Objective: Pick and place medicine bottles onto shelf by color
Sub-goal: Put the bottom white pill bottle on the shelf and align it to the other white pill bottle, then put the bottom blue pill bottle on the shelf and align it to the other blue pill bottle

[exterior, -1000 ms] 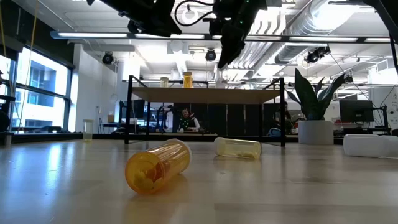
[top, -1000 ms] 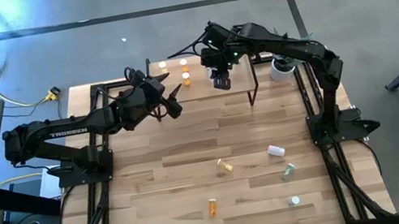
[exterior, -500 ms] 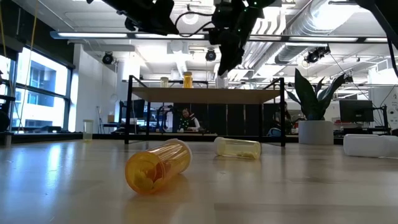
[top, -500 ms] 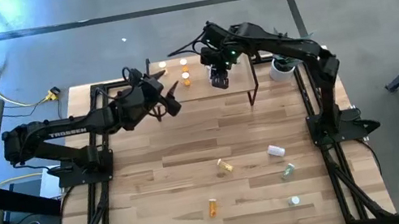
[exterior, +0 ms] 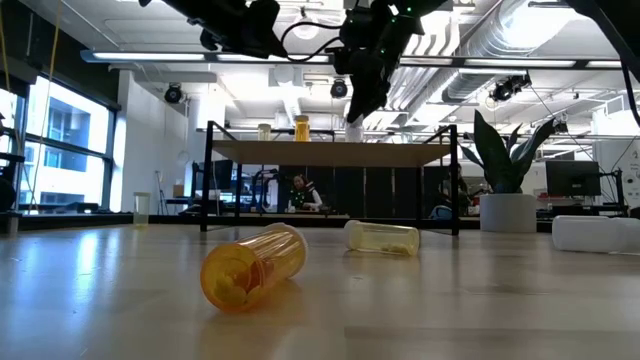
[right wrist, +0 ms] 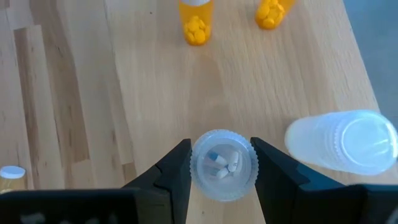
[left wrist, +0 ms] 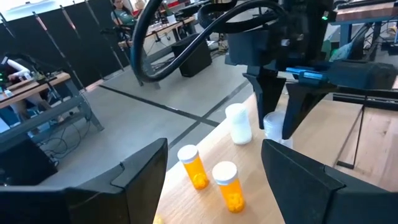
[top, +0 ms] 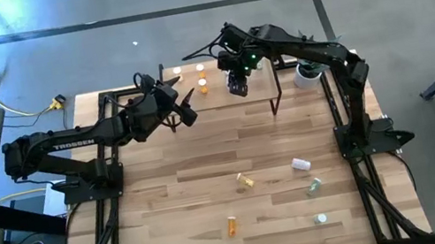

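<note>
Medicine bottles: five lie unsorted low on the tabletop (top: 166, 185), among them an orange one (top: 232, 224). At upper centre, the right gripper (top: 238, 88) grasps a clear bottle (right wrist: 222, 164) over the shelf (top: 256, 88), beside a white bottle (right wrist: 341, 140) and two orange ones. The left gripper (top: 187, 109) hangs released nearby.

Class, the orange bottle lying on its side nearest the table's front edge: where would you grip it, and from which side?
Grip the orange bottle across the middle of its body, coming straight down from above. It lies flat, its round sides free, with no other bottle touching it.
</note>
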Motion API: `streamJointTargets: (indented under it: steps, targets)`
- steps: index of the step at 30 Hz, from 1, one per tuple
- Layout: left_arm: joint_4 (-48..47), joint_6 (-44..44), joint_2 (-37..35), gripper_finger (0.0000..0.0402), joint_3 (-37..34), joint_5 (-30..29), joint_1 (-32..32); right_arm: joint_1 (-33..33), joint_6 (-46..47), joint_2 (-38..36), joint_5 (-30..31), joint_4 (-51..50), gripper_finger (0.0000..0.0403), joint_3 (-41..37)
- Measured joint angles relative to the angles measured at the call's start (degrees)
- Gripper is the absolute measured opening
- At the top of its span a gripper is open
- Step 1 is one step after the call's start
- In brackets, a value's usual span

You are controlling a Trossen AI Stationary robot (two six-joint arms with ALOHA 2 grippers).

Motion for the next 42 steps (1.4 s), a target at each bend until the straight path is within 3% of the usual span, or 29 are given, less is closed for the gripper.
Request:
streamJointTargets:
  steps: [7,16,28,42]
  targets:
    - [0.0,0.0,0.0,0.0248,0.0,0.0,0.0,-0.2,-0.3,0.1,0.7,0.2,0.0133,0.0]
    - [0.0,0.0,0.0,0.0248,0.0,0.0,0.0,-0.1,0.2,0.1,2.6,0.5,0.0176,0.0]
    - [-1.3,-0.5,-0.7,0.0248,-0.1,0.1,0.0,-0.3,3.1,0.1,2.8,-0.8,0.0178,2.7]
    - [-15.5,-15.4,-8.8,0.0248,-0.1,0.9,-1.6,-0.4,4.1,0.1,1.8,-11.4,0.0178,11.6]
